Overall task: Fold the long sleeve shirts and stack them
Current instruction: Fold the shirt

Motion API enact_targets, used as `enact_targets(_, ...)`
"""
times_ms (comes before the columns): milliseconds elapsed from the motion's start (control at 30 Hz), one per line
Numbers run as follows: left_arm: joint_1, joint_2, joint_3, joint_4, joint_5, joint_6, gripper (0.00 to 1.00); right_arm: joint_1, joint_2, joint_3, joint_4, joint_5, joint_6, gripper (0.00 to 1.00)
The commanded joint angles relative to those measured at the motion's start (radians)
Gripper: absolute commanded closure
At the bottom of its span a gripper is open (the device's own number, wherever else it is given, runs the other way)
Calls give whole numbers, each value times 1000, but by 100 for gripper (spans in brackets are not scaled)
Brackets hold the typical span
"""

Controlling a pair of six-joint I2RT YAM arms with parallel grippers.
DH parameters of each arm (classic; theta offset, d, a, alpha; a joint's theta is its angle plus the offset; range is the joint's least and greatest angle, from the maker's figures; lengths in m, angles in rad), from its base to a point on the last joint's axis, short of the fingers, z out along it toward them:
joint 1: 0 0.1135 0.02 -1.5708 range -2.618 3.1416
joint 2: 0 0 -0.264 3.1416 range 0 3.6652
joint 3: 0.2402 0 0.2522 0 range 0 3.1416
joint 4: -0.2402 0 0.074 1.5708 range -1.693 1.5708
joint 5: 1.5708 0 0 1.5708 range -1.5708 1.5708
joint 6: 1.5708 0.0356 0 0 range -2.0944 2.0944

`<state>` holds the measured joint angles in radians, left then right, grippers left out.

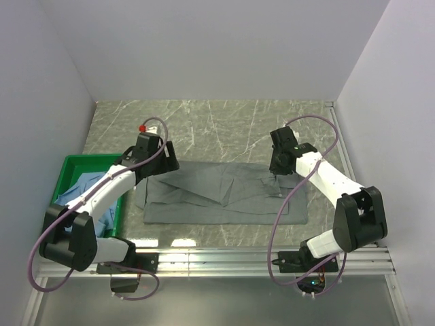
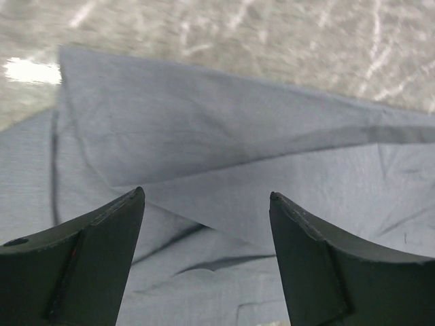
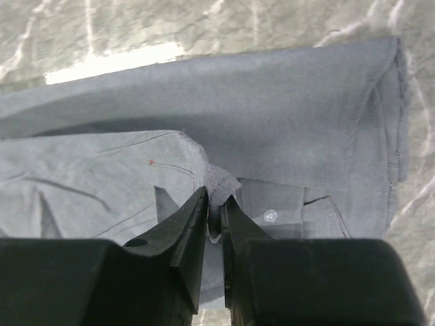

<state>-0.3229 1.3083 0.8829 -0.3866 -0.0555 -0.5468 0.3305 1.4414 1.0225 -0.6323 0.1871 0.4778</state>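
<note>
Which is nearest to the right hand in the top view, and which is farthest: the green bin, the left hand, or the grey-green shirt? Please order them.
1. grey-green shirt: middle of the table, a fold pinched in the right hand.
2. left hand: over the shirt's left end.
3. green bin: far left of the table.
</note>
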Motion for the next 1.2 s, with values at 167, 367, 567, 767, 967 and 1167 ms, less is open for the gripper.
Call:
enact_targets(167,-94,32,73,-32,85,-33,21,-11,4,60,-4,14,-5,94)
enact_targets(367,-212,74,79,-46,105,-206,23,-11,5,77,-12,-5,-7,94)
enact_targets(567,-274,111,36,-15,92,-376,23,-10,-7,65,0,-35,7,94)
enact_targets(767,-311,111,-25,61,94,-536,27,-10,-24,54,2,-34,8,93)
enact_targets(967,-370,129,-79,134,69,-688,29,-11,-42,47,17,-57,10,93)
enact_targets(1167,-398,137,-116,192,20,-804,32,-11,-45,39,37,-71,7,93)
